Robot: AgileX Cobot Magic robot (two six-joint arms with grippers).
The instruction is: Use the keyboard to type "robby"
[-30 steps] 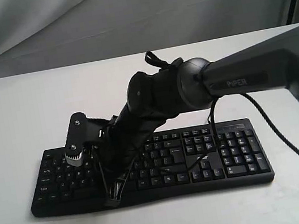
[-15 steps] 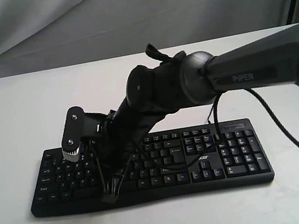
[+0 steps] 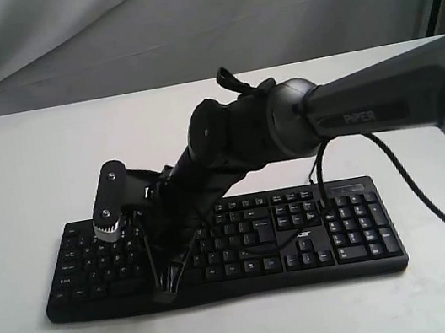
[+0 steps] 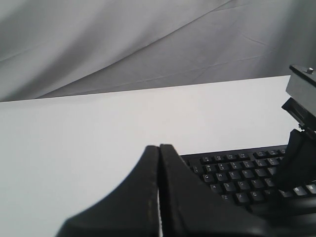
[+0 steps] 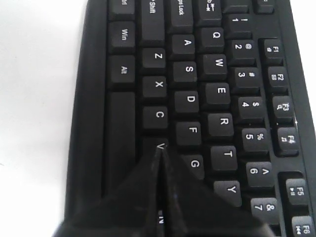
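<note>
Since a second ago, the wrist of the long dark grey right arm (image 3: 382,101) has shifted slightly upward in the exterior frame, and the tip of the black right gripper (image 3: 165,294) has moved a little left along the keyboard's front rows; over the last half second it barely changed.

A broad white flat table (image 3: 17,166) fills most of the exterior view, with a creased grey cloth backdrop (image 3: 181,19) across the top. The right arm reaches in from the right edge and bends down past the middle. A wide black plastic keyboard (image 3: 344,231) with white legends lies across the lower centre of the frame, number pad toward the right. A thin black cable (image 3: 436,216) trails from the arm to the lower right corner.

In the right wrist view the right gripper (image 5: 159,148) has its fingers pressed together, their point over the square black V key (image 5: 161,143); whether it touches I cannot tell. In the left wrist view the black left gripper (image 4: 159,148) is also pressed together at lower centre, apart from the keyboard (image 4: 237,173) at lower right
</note>
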